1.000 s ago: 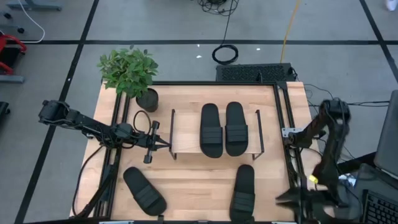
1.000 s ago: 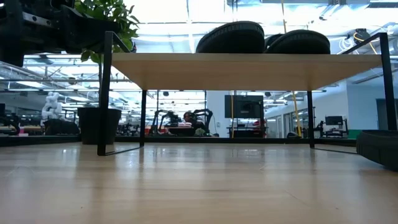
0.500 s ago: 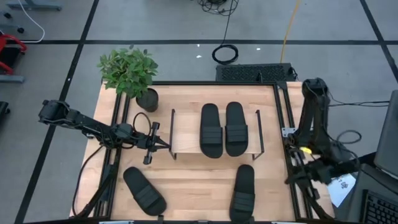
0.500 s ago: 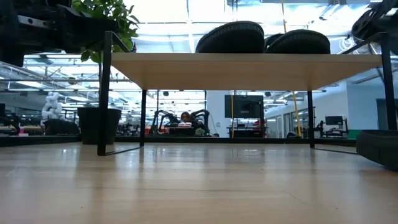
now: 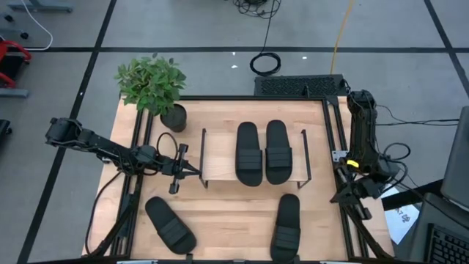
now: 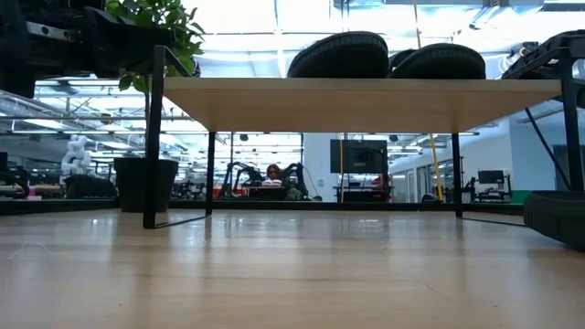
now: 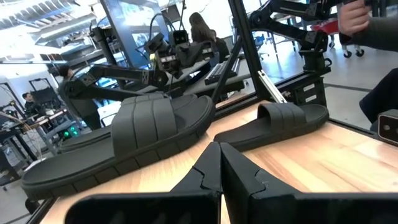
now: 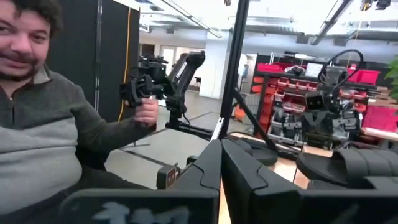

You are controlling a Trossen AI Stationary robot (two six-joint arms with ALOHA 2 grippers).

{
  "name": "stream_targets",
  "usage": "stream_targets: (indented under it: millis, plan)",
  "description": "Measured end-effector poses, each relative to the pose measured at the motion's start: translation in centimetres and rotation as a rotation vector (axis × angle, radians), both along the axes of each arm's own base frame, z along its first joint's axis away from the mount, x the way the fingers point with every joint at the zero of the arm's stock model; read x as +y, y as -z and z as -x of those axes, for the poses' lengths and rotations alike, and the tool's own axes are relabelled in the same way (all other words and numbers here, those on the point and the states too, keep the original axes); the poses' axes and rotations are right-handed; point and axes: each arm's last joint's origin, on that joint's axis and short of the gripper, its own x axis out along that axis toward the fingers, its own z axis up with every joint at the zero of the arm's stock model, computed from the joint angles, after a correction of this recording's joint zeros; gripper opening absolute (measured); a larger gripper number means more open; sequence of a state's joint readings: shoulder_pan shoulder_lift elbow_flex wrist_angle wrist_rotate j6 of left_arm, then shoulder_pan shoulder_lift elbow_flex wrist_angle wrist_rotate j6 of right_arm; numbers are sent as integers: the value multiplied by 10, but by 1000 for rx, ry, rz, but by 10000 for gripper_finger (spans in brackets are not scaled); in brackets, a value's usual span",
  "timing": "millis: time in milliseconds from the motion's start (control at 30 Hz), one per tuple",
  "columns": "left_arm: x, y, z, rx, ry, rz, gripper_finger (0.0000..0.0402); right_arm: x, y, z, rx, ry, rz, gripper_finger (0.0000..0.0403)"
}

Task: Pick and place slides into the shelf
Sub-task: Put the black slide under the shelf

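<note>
Beyond right hand, clenched: person, unseen overhead; left hand clenched, empty.

Shelf: small low rack, light-wood rectangular top board, thin black metal side frames, standing mid-surface. From the low view the board sits level on thin black legs, open underneath.

Two black slides on the shelf top, side by side, parallel, just beside each other: left one, right one. Both sole-down, wide strap across.

Third slide on the surface near its front left corner, lying at an angle, well apart from the shelf.

Fourth slide on the surface in front of the shelf's right end, roughly straight, sole-down.

All four matching, all-black, open-toe, elongated oval soles.
</note>
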State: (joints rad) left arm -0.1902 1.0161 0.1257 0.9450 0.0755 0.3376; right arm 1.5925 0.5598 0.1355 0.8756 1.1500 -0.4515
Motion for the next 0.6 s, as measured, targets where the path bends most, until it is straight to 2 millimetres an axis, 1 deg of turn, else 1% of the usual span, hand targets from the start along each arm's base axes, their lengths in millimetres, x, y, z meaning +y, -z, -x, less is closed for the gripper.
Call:
stream_targets:
  millis: [100, 200, 433, 600]
  plan:
    - [0, 0, 0, 0, 0, 0, 3, 2, 4, 0, 19, -12, 6, 0]
    - [0, 0, 0, 0, 1, 0, 3, 6, 12, 1, 34, -109, 32, 0]
    - [0, 0, 0, 2, 1, 0, 3, 13, 26, 0, 169, -267, -46, 0]
    - [0, 1, 0, 6, 1, -1, 3, 15, 29, -6, 179, -252, -34, 0]
